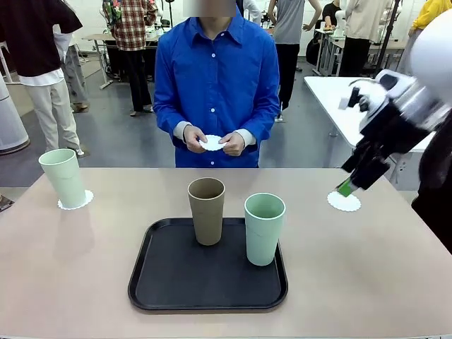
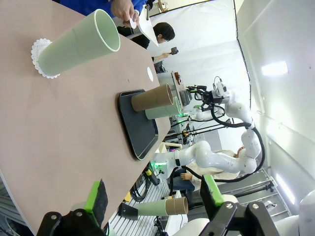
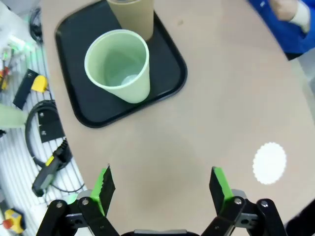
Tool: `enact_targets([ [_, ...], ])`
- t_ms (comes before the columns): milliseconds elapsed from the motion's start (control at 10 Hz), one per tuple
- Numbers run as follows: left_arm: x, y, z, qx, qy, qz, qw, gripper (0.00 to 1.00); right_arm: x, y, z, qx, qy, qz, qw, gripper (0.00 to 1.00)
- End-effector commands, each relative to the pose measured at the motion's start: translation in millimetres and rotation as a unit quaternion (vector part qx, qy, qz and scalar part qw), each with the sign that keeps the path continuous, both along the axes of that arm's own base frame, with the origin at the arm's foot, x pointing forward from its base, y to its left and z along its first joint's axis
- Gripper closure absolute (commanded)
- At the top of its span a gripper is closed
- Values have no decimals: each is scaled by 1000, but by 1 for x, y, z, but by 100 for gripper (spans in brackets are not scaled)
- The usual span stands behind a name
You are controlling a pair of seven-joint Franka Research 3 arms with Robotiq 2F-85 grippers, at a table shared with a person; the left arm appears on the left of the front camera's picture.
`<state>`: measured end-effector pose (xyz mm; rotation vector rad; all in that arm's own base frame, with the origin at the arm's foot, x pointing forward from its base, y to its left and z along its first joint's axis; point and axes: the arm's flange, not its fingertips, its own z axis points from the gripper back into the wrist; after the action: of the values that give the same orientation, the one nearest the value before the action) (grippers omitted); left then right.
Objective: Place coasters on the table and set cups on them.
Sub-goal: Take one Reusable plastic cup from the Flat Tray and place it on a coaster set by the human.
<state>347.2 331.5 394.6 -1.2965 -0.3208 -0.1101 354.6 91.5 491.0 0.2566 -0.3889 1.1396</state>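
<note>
A pale mint cup [image 1: 63,178] [image 2: 78,44] stands on a white coaster [image 1: 75,200] [image 2: 35,56] at the table's [image 1: 367,282] far left. On the black tray [image 1: 176,275] stand the tan cup [image 1: 206,210] [image 3: 133,17] and a second mint cup [image 1: 264,228] [image 3: 120,66]. Another coaster [image 1: 344,201] [image 3: 269,162] lies bare at the right. My right gripper [image 1: 347,186] [image 3: 161,183] hovers open high over the table, to the side of that coaster, holding nothing. The person's hands hold a third coaster [image 1: 211,143]. My left gripper [image 2: 153,194] is open and empty, off the table's left end, well away from the first cup.
The person stands at the far edge, hands close to the chest. The tray [image 3: 165,59] sits at the table's middle front. Bare tabletop lies between the tray and each coaster. A white table [image 1: 339,99] stands behind at the right.
</note>
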Motion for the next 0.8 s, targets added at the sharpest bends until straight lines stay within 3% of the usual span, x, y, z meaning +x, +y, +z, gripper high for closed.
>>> enact_targets([
  [0, -3, 0, 1, -1, -5, -3, 1000, 0, 12, 10, -27, -27, 18, -5, 999, 0],
  [700, -3, 0, 1, -1, -5, -3, 1000, 0, 7, 7, -20, -4, 4, 5, 1000, 0],
])
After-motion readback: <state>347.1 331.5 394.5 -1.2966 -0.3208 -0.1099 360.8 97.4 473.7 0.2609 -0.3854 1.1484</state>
